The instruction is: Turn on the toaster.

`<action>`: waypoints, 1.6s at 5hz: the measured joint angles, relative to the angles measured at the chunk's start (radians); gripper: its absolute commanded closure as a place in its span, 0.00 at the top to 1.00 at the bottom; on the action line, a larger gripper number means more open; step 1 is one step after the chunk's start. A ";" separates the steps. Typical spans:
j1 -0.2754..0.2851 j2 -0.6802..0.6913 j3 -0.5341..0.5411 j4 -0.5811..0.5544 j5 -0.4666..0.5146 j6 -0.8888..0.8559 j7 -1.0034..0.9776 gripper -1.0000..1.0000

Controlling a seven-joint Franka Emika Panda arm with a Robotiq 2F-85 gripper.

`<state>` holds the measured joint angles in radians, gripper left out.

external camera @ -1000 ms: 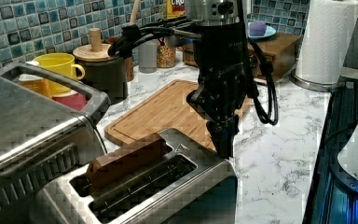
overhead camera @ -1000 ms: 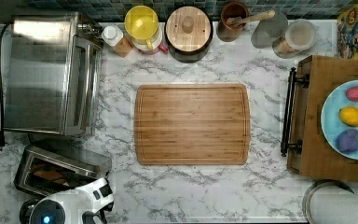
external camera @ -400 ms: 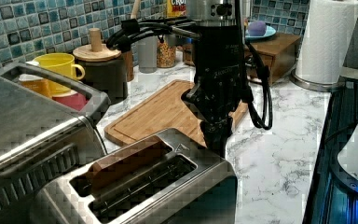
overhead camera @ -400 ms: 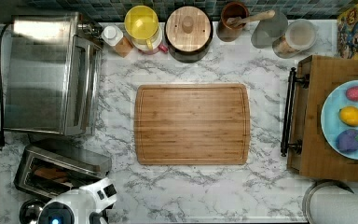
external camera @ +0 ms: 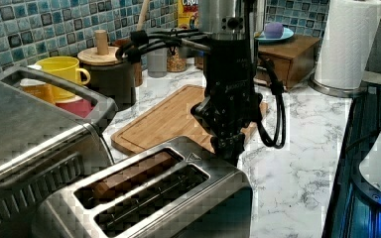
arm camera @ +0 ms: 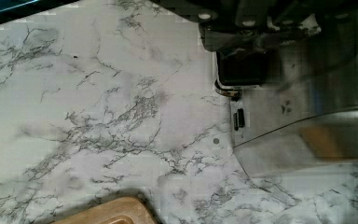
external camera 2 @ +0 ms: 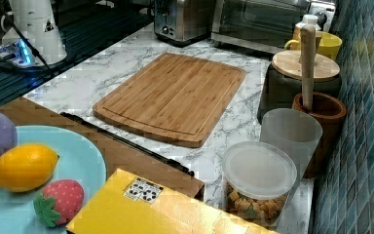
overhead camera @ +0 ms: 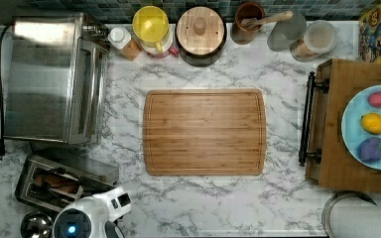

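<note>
Toaster (external camera: 149, 198) sat at the left view's near left, beside the toaster oven (external camera: 25, 129), gripper (external camera: 230, 148) pressed low at its far end, finger spacing impossible to tell, bread sunk in one slot.

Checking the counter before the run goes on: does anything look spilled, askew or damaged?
Nothing stands out. The toaster stands upright beside the toaster oven, the cutting board lies square on the counter, and the jars along the backsplash are upright with no spill showing.
</note>
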<state>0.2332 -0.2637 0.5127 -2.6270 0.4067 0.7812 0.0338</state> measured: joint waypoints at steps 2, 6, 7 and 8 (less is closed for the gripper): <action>-0.001 0.044 -0.057 -0.027 0.137 0.054 -0.082 0.00; 0.040 0.014 -0.029 -0.086 0.129 0.165 -0.086 0.00; 0.036 0.014 -0.023 -0.084 0.122 0.166 -0.086 0.00; 0.031 0.014 -0.014 -0.086 0.115 0.168 -0.083 0.00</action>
<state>0.2639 -0.2500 0.4985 -2.7129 0.5215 0.9492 -0.0491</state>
